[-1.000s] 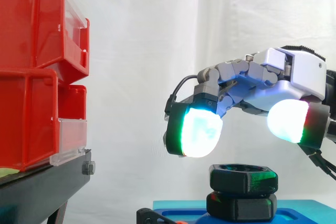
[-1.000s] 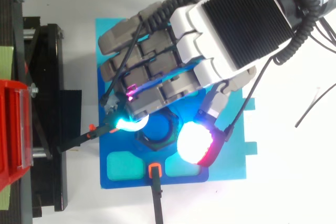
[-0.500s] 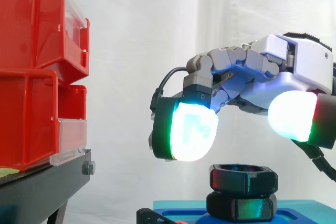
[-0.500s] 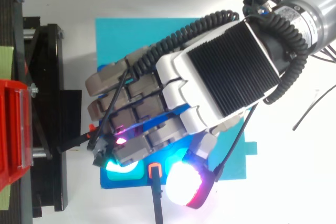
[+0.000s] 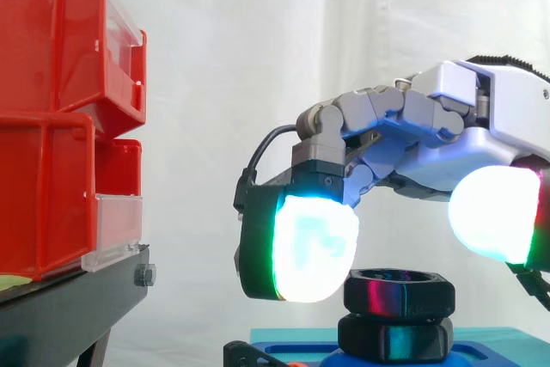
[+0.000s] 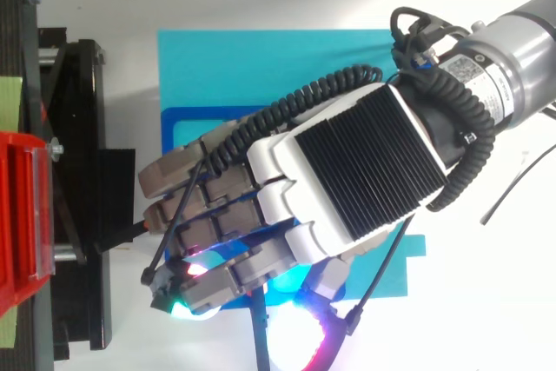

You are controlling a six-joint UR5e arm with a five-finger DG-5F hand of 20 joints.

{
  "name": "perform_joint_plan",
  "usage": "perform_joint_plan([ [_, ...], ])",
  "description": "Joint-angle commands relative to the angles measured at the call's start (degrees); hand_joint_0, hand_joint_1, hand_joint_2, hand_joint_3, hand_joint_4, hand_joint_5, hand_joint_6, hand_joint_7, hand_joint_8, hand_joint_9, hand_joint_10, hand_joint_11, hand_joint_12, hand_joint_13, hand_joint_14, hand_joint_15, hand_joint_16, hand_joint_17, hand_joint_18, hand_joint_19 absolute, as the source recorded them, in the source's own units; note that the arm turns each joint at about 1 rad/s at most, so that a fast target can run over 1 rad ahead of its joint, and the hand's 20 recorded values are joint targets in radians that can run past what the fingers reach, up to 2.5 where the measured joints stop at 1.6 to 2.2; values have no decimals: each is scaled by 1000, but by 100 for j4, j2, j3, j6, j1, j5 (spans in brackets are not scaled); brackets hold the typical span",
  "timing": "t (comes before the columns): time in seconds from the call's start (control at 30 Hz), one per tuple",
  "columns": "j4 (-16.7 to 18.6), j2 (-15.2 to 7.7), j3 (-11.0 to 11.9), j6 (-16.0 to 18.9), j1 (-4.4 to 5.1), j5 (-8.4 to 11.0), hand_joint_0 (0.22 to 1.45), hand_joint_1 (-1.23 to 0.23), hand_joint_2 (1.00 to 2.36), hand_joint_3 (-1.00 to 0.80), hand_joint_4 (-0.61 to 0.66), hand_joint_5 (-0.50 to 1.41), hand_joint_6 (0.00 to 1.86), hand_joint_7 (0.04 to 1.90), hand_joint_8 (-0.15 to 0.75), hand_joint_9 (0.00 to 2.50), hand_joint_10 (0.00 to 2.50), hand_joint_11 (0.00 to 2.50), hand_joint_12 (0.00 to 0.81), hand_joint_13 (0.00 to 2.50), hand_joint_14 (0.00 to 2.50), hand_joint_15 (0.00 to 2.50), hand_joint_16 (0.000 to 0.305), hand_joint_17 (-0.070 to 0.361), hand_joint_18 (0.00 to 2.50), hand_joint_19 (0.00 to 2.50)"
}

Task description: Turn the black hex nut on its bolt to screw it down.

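Observation:
The black hex nut [image 5: 398,289] sits on its bolt above a second black hex piece [image 5: 395,338] on the blue plate [image 5: 490,338]. My hand [image 5: 430,148] hovers over it, palm down, with its fingers loosely bent and spread. A glowing white-green fingertip [image 5: 309,247] hangs in front of the nut's left edge, and the thumb's white pad [image 5: 497,214] hangs to the nut's right. Nothing is held between them. From above, the hand [image 6: 347,180] covers the nut and the front half of the blue plate [image 6: 261,67].
Stacked red bins [image 5: 51,126] stand on a black stand [image 5: 69,307] at the left. In the top view the stand [image 6: 78,171] runs along the plate's left side. A black clip with an orange tip [image 5: 249,354] sits at the plate's front.
The hand has slid toward the plate's front edge, nearer the side camera, and dropped a little. The nut, visible from above a second ago, is now covered by the hand.

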Motion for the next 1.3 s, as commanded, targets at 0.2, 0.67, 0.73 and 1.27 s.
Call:
perform_joint_plan([
  [0.2, 130, -187, -2, 15, -32, 3, 480, -367, 1000, -500, 94, -99, 583, 1162, 186, 810, 15, 367, 245, 708, 14, 353, 30, 68, 461, 329],
  [0.67, 122, -187, 7, 77, -84, -15, 482, -373, 1000, -500, 76, -107, 627, 1118, 188, 807, 13, 363, 244, 707, 14, 350, 30, 68, 464, 326],
  [0.73, 139, -187, -2, 77, -102, -15, 482, -373, 1000, -500, 75, -112, 646, 1088, 187, 812, 13, 364, 244, 707, 15, 349, 30, 68, 465, 329],
  [1.27, 165, -187, -2, 94, -322, -261, 476, -350, 1000, -500, 75, -127, 700, 995, 190, 809, 15, 367, 244, 709, 14, 340, 30, 68, 465, 323],
])
